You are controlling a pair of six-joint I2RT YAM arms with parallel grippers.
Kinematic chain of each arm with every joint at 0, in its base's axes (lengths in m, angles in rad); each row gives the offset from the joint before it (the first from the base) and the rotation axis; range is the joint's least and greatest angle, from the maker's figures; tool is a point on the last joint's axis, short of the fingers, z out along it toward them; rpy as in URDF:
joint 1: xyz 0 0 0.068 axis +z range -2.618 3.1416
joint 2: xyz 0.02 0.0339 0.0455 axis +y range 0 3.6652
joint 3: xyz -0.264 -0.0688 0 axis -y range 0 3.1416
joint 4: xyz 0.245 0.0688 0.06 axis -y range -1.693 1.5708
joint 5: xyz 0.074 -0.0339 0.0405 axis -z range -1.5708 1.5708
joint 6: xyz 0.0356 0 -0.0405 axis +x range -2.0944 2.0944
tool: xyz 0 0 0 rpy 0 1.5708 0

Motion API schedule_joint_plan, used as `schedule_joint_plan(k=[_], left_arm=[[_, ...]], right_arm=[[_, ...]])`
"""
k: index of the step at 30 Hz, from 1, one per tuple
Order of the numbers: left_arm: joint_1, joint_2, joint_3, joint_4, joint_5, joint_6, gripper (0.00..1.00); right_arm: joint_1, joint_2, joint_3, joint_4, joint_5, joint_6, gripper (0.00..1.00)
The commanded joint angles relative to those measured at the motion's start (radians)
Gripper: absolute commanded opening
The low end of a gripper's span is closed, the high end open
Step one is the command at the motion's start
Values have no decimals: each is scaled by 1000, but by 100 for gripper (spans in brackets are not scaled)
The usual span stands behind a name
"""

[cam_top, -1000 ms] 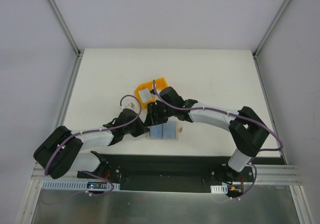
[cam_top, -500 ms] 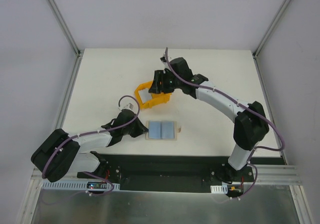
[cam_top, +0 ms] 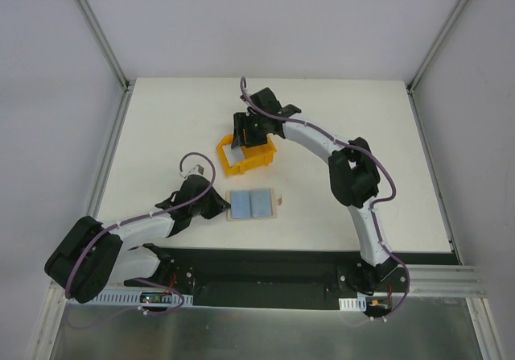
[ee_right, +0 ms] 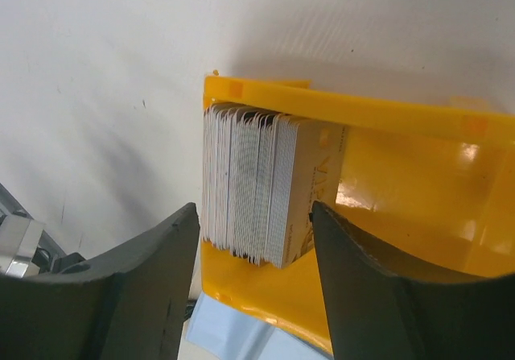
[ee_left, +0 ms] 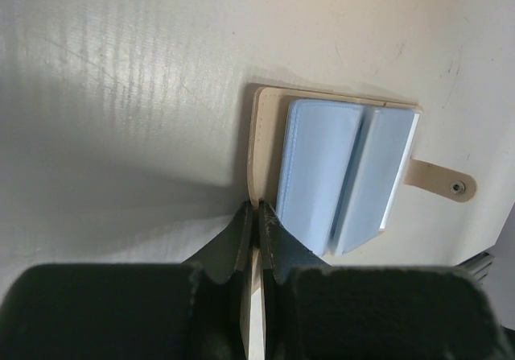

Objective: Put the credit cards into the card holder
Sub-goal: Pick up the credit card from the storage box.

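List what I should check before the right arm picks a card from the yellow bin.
1. Right gripper open above the bin: ok.
2. Cards stand on edge, packed at one end of the bin: ok.
3. Jaws lined up on a single card: not ok, they straddle the whole stack.
4. Left gripper shut on the wallet edge, pinning it: ok.
5. Wallet lies open, strap out to the side: ok.
6. Free slot in the wallet: cannot tell.
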State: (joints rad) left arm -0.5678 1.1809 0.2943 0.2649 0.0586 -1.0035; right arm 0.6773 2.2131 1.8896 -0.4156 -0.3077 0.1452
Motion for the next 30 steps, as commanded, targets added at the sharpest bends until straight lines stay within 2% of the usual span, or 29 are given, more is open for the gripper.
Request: schedule_joint_plan(k=[1, 16, 30], left_arm=[[13, -46, -32, -12, -29, -1, 0], [14, -60, -43, -13, -29, 0, 0], [14, -53, -41, -10, -19, 5, 0]], right_arm=[[-7, 29, 100, -52, -42, -13, 61], [-8, 109, 123, -40, -129, 22, 66], [-12, 34, 77, -5, -151, 21, 49]])
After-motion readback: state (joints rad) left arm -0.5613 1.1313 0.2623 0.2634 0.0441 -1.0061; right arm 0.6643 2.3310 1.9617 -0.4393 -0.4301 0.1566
